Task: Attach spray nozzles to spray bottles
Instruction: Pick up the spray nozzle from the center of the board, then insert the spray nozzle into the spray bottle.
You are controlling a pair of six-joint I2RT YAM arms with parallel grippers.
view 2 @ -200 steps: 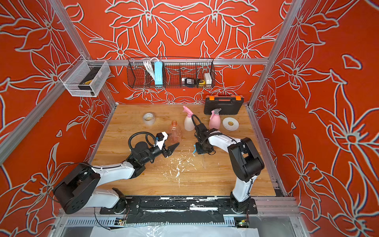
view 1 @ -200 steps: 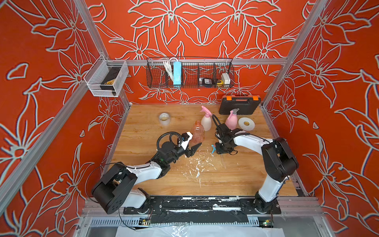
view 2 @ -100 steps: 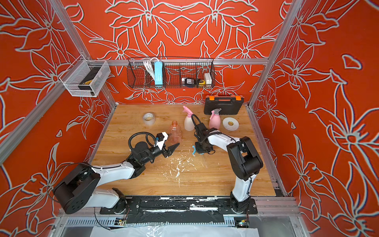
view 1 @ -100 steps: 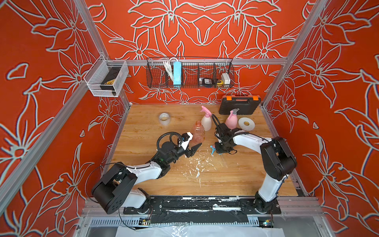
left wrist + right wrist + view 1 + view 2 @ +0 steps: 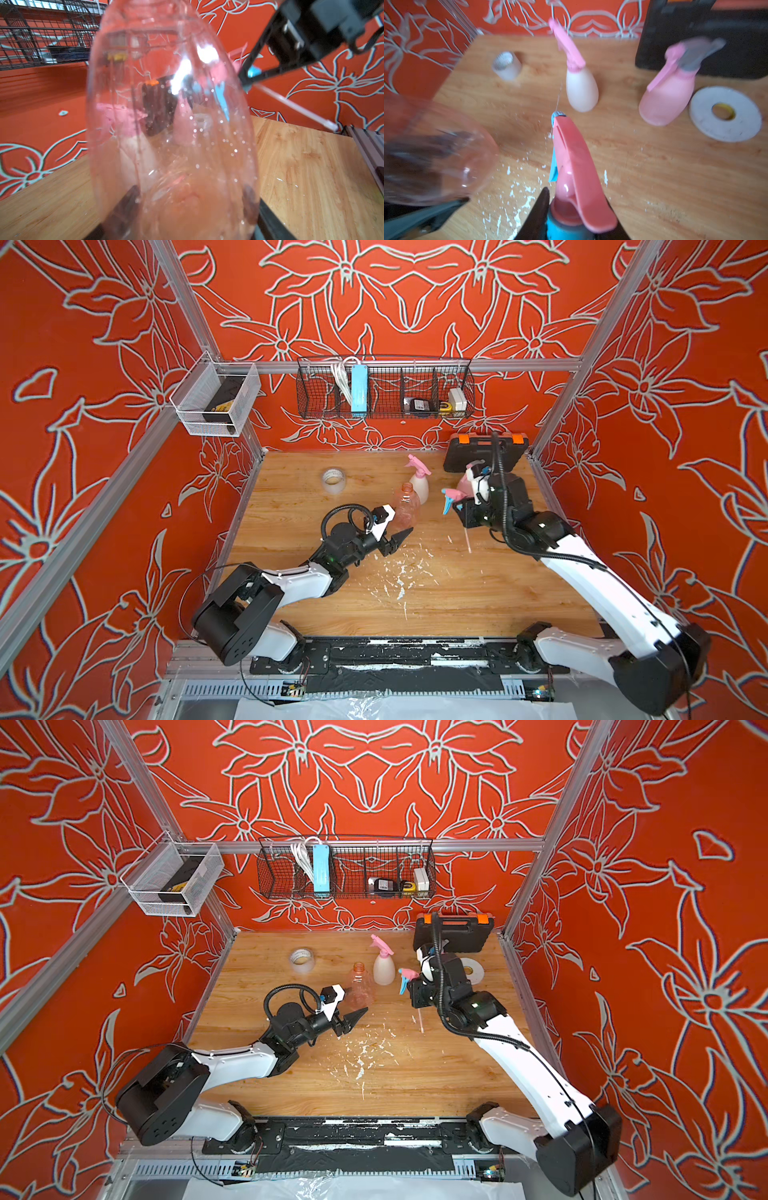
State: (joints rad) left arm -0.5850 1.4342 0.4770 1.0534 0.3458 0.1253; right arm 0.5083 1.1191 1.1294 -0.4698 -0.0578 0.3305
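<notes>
Spray nozzle (image 5: 571, 155) pinched in right claw (image 5: 577, 212); left claw (image 5: 188, 207) clamps transparent bottle (image 5: 172, 124).

walls (image 5: 415, 302): orange-red, pale flower outlines
table (image 5: 478, 605): light wood grain, white flecks
clear bottle (image 5: 405, 510): transparent orange-pink
white bottle (image 5: 419, 490): opaque white, with all-pink nozzle (image 5: 415, 464)
pink bottle (image 5: 664, 99): opaque pink, with grey-topped pink nozzle (image 5: 691, 54)
blue-trimmed nozzle (image 5: 575, 158): pink body, blue trigger and collar
case (image 5: 465, 452): black, orange latches
tape roll (image 5: 724, 124): white, yellowish core
</notes>
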